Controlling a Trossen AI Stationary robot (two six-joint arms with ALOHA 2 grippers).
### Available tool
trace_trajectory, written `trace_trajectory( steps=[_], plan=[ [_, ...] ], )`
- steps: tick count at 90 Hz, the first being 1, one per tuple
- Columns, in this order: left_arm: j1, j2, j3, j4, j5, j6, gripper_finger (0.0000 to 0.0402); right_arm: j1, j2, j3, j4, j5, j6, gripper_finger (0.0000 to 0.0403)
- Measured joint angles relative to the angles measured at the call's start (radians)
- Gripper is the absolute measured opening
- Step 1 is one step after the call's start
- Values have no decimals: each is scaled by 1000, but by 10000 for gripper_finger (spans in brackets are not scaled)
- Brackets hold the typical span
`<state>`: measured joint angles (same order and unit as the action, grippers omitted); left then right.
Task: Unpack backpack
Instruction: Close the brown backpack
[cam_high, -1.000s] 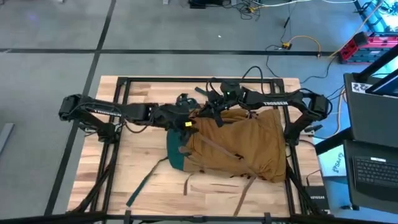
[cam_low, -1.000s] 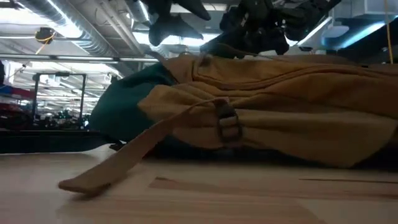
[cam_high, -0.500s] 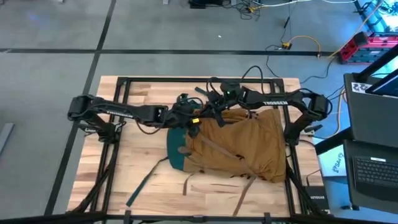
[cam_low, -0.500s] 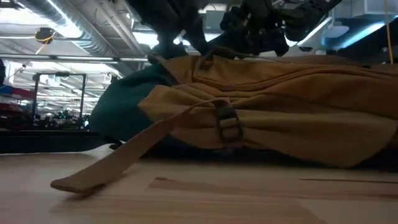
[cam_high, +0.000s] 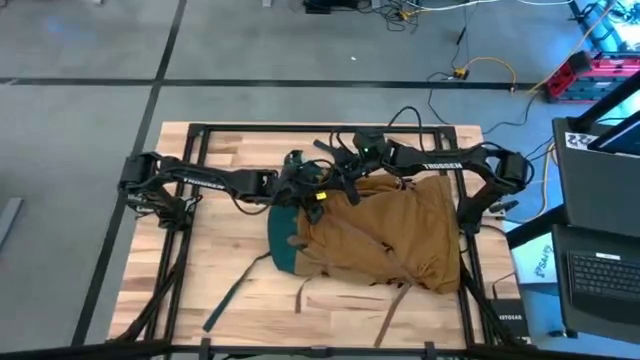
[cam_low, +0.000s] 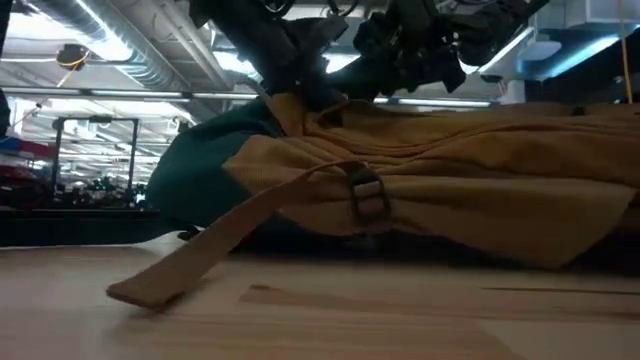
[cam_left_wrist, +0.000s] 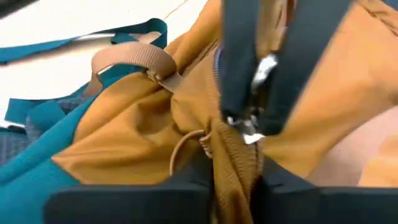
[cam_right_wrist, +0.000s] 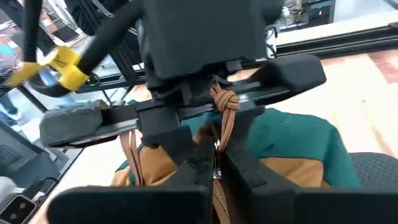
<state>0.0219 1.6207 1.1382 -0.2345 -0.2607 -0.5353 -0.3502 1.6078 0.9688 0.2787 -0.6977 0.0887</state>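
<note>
The tan-brown backpack (cam_high: 380, 235) lies flat on the wooden table, its teal base (cam_high: 283, 245) toward the left. Both grippers meet at its far left corner. My left gripper (cam_high: 322, 192) reaches in from the left and is shut on a ridge of tan fabric (cam_left_wrist: 235, 155). My right gripper (cam_high: 345, 180) reaches in from the right and is shut on the zipper's brown cord pull (cam_right_wrist: 224, 99). In the left wrist view the right gripper's fingers (cam_left_wrist: 239, 68) stand just beyond my own, over the metal zipper slider (cam_left_wrist: 250, 127). My left gripper pinches a raised fold of the backpack's tan fabric (cam_left_wrist: 233, 165) beside the zipper, between its two fingers. It comes slanting down from the table's left. The rest of the backpack lies on the table. My right gripper pinches the knotted cord pull (cam_right_wrist: 221, 134) of the zipper between its two fingers, just below the knot. It comes from the table's right, slanting down. The cord runs to the slider (cam_left_wrist: 250, 127) on the backpack's top edge.
Loose straps trail toward the near edge (cam_high: 235, 290) (cam_high: 300, 295) (cam_high: 392, 315); one buckled strap (cam_low: 365, 195) ends on the tabletop. A tan carry loop (cam_left_wrist: 134, 59) sits beside the held fold. A black frame rail (cam_high: 200, 130) borders the table. A laptop (cam_high: 600, 270) stands off the right side.
My left gripper has gone toward the table's right and down onto the backpack's far left corner, where it now has the tan fabric. The fabric there has bunched up a little. My right gripper has stayed at the zipper.
</note>
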Motion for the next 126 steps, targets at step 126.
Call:
trace_trajectory(
  steps=[126],
  plan=[
    [-117,-513,2,-1092,-195,-423,15,-80,-3,4,-241,182,-72,0]
  ],
)
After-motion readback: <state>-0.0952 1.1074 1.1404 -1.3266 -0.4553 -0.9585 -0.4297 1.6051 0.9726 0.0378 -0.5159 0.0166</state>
